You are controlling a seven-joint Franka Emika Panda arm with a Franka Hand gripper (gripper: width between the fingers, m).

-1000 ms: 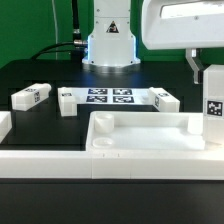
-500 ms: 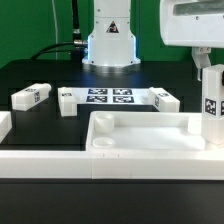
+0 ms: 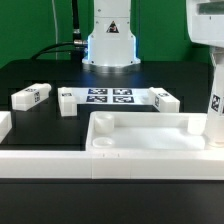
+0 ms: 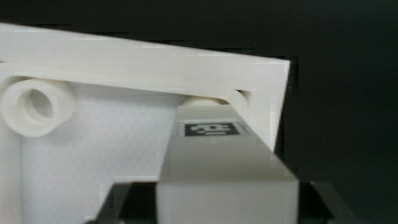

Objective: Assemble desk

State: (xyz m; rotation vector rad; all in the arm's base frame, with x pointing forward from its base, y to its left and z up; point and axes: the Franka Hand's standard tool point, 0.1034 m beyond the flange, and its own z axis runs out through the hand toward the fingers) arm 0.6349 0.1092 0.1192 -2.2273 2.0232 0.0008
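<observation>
A black table (image 3: 40, 75) stands before a green backdrop (image 3: 40, 25), with the arm's white base (image 3: 110, 45) at the back. The white desk top (image 3: 150, 140) lies in the foreground with its rim up, just behind a long white rail (image 3: 45, 163). Further back are the marker board (image 3: 110, 97) and three loose legs (image 3: 31, 96), one well off to the exterior view's left and one at each end of the board.

At the exterior view's right edge the gripper (image 4: 222, 200) has its fingers closed on the flat sides of the held leg (image 3: 214, 115). The leg's lower end sits at the desk top's corner on that side.

Over the last second the wrist has travelled toward the exterior view's right while the leg's foot stayed at the corner. The leg stood straight before and now leans a little.

In the wrist view the leg runs away from the dark fingers (image 4: 128, 200) to meet the corner of the top. A round corner socket (image 4: 36, 105) is open further along the rim. The socket under the leg is mostly hidden, so I cannot tell how deep the leg sits.

This looks like the first leg being worked into its socket. It probably needs straightening before it seats, and three legs remain.
</observation>
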